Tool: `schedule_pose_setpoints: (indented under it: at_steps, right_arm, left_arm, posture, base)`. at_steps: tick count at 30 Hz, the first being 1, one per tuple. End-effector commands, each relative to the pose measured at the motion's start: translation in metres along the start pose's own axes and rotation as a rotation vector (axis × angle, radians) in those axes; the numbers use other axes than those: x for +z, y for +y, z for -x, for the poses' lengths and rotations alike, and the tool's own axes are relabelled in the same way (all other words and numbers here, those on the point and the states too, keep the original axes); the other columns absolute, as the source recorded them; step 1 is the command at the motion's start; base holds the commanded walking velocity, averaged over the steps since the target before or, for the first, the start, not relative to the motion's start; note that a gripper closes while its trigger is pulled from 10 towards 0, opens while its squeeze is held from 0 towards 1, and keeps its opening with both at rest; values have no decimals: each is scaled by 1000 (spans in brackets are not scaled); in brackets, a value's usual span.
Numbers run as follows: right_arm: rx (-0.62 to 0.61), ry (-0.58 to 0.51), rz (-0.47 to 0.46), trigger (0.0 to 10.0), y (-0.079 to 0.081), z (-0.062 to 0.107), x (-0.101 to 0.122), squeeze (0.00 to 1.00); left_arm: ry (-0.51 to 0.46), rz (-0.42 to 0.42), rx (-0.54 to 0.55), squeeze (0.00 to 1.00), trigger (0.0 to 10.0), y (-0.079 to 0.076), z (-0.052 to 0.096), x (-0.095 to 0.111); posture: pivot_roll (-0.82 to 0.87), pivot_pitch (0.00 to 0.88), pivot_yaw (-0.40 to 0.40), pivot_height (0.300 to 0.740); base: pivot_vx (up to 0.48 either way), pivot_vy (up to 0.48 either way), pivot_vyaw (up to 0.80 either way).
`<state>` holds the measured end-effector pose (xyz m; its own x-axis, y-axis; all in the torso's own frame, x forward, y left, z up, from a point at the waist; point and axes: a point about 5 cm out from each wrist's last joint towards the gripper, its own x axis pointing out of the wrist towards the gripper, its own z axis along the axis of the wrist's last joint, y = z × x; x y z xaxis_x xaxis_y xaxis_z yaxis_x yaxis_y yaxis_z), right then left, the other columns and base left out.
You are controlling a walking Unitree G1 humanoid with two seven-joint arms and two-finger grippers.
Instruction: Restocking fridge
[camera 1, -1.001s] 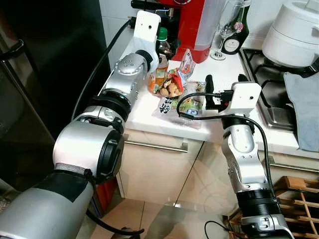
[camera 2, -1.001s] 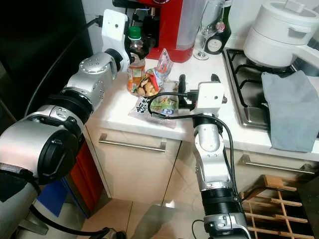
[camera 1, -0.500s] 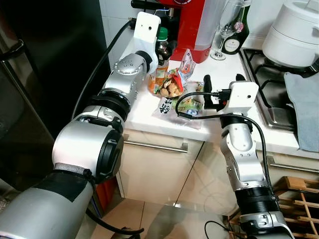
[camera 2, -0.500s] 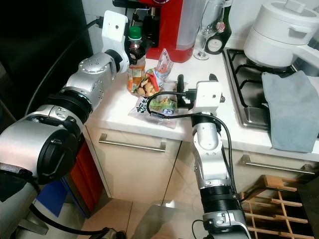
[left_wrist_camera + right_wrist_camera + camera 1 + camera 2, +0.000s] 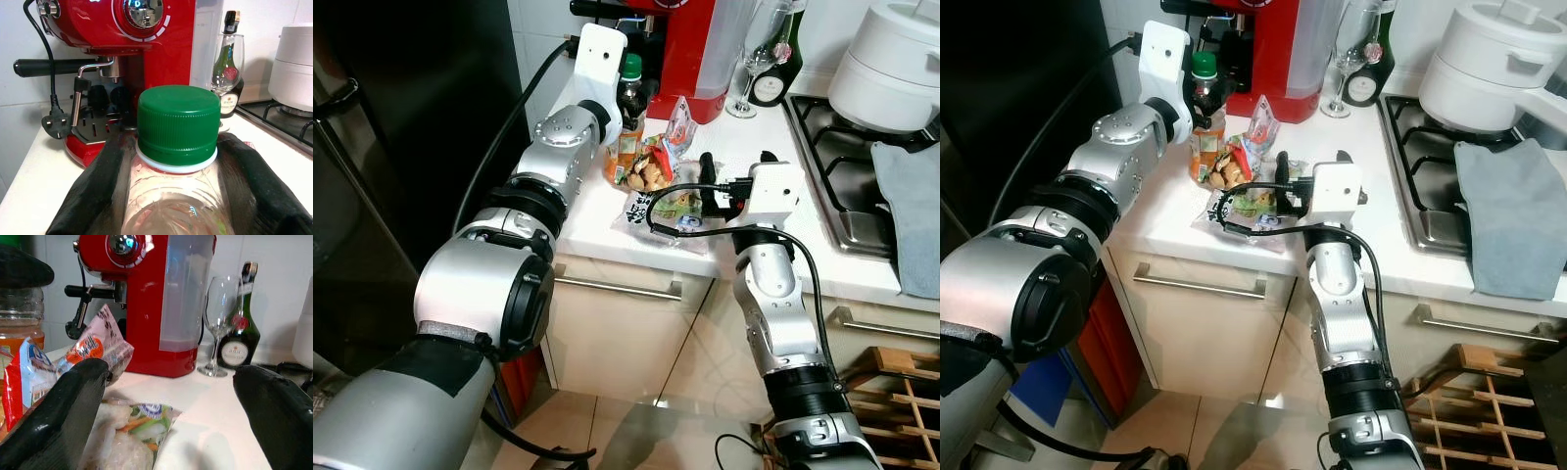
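Gripping the green-capped bottle [image 5: 627, 117] on the counter [image 5: 773, 147], ready to lift.
Left gripper [image 5: 176, 196] clamps its neck; right gripper [image 5: 166, 401], spread wide, approaches the vegetable packet [image 5: 668, 208] at its 3 o'clock.

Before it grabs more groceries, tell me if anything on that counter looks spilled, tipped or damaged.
Nothing stands out. The green-capped bottle stands upright between the left gripper's fingers, the snack bags lie in a loose heap, not torn, and the wine glass stands upright. The open right gripper hovers by the vegetable packet.
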<state>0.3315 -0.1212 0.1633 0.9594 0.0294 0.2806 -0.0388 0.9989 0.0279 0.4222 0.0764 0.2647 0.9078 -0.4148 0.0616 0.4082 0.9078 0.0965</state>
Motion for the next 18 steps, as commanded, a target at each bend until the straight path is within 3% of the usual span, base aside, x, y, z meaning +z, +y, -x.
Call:
schedule_pose_setpoints:
  at_steps: [1,7,12,13,18]
  right_arm:
    - [-24,13,-30,10000,-3,-6,0,0]
    - [-30,-45,-33,10000,-4,-11,14,0]
    - [-34,-142,-64,10000,-6,-14,37,0]
    - [-34,-142,-64,10000,-6,-14,37,0]
    - [96,-159,-209,10000,3,-11,53,0]
  left_arm:
    - [27,0,12,0,0,5,3,-7]
    - [-36,6,48,0,0,15,5,3]
    - [-248,-76,49,0,0,24,10,38]
    - [-248,-76,49,0,0,24,10,38]
    - [-485,-173,36,0,0,26,23,77]
  posture:
    - [-22,0,0,740]
    - [-31,0,7,740]
    - [-52,0,16,740]
    - [-52,0,16,740]
    - [-43,0,23,740]
  base:
    - [0,0,0]
    - [0,0,0]
    - [0,0,0]
    - [0,0,0]
    - [0,0,0]
